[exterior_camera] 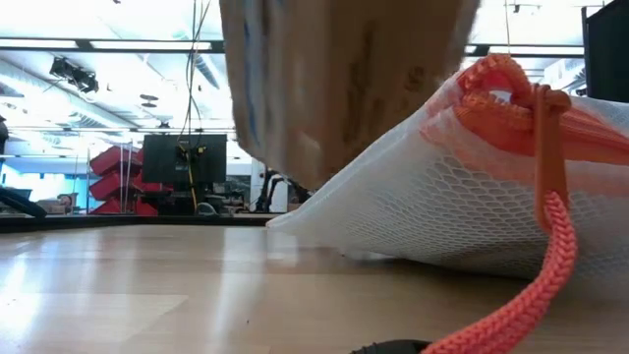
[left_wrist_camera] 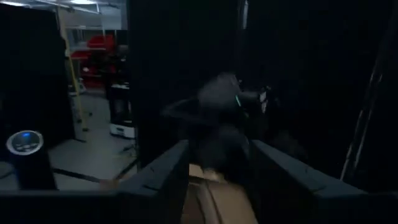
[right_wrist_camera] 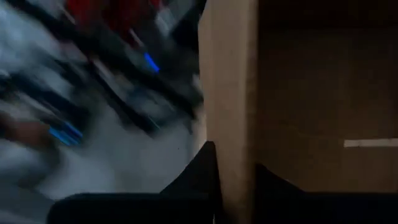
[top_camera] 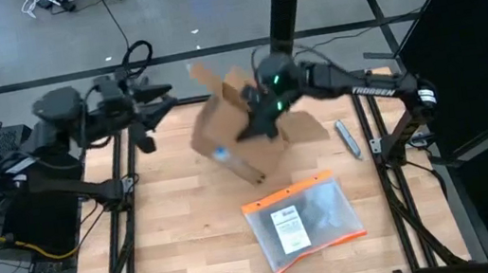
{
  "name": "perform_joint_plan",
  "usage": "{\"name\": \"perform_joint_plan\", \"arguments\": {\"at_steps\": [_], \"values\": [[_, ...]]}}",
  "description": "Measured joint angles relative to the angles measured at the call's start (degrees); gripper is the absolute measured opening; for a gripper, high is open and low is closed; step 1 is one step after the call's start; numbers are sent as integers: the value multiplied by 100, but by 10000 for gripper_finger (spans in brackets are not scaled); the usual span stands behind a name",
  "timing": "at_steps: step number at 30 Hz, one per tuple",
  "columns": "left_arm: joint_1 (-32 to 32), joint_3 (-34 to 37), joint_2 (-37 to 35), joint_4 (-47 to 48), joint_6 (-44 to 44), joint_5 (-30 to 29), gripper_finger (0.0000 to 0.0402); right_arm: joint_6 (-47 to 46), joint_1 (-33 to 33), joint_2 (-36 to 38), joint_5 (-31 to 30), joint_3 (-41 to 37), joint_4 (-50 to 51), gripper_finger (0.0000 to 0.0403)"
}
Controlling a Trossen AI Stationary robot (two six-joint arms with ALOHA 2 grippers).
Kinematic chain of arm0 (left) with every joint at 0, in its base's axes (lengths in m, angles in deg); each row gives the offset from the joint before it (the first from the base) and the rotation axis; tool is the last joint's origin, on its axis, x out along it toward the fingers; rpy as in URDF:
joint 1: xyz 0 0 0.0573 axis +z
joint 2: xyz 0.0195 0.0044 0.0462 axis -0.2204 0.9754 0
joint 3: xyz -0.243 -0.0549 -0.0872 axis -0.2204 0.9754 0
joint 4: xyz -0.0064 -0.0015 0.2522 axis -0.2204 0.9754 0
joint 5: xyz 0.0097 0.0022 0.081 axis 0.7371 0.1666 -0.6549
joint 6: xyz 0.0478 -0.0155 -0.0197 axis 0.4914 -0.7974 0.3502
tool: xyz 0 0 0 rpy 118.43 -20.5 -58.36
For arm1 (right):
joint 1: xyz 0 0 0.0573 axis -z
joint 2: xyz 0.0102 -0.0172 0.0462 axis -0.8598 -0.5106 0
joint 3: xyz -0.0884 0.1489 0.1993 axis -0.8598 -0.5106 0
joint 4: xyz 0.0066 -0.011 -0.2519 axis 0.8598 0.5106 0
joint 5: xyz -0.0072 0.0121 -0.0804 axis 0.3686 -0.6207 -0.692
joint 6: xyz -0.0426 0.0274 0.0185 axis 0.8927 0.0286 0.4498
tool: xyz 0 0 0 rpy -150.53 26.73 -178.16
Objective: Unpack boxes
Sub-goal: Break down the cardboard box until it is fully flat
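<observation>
The right pincer (top_camera: 257, 123) clamps the tilted box (top_camera: 237, 137), beside the mesh pouch (top_camera: 304, 221); left pincer (top_camera: 152, 111) half-open.

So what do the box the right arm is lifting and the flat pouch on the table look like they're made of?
Box: brown cardboard, matte, by its folded flaps. Pouch: seemingly clear plastic over white mesh, glossy, with orange edging and an orange braided cord. The right gripper is shut on a box wall.

Even overhead light on the table (top_camera: 193, 249); both wrist views dim and motion-blurred.
</observation>
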Motion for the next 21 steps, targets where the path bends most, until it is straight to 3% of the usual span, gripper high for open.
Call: {"name": "perform_joint_plan", "arguments": {"at_steps": [4,8,21], "values": [[-22,2,-400,1126,186,-685,158,-1738,492,-6,239,0,-1470,1],[-15,27,-626,1734,213,-828,148,-3118,870,-255,133,9,-3056,0],[-15,57,-1374,1741,801,-820,118,-6736,350,-2530,-1727,-131,-7382,0]]}}
